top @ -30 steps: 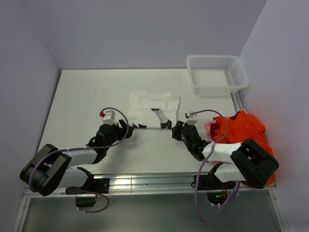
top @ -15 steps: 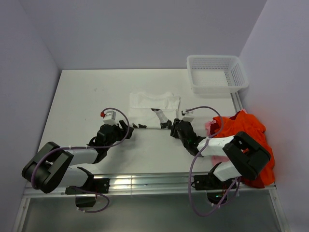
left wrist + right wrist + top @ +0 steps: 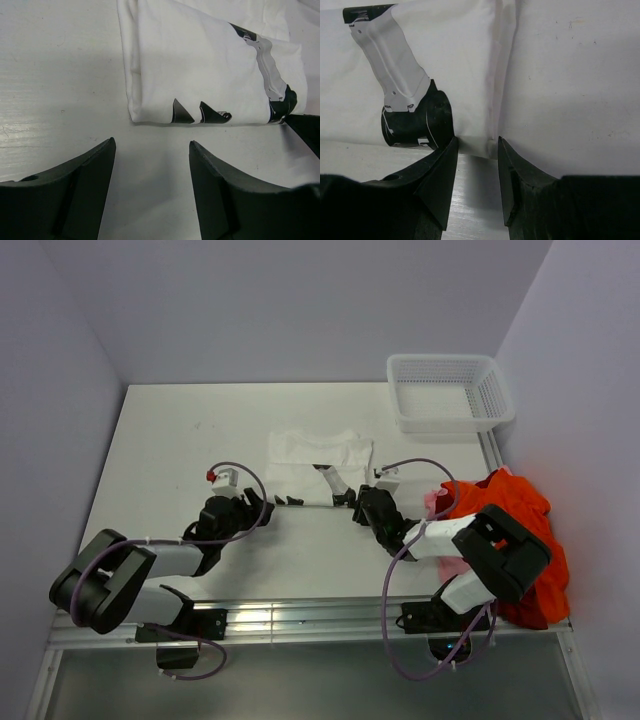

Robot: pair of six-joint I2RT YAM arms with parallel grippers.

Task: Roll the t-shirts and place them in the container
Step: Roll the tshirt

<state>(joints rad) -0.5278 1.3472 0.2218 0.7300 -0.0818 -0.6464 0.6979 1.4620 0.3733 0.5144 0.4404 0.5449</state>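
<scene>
Now that your right jaws, narrowly parted, have advanced to the 5 o'clock corner of the white t-shirt (image 3: 320,452) lying flat on the counter (image 3: 170,440), and your left jaws wait wide and empty at 7 o'clock, rolling looks ready to begin.

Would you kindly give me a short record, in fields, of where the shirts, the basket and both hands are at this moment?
white t-shirt: folded flat, centre of the table, black print along near edge
orange-red t-shirts: heaped at the right edge
basket: far right corner
left hand: open, low, just short of the shirt's near left corner
right hand: open, tips at the shirt's near right corner
</scene>
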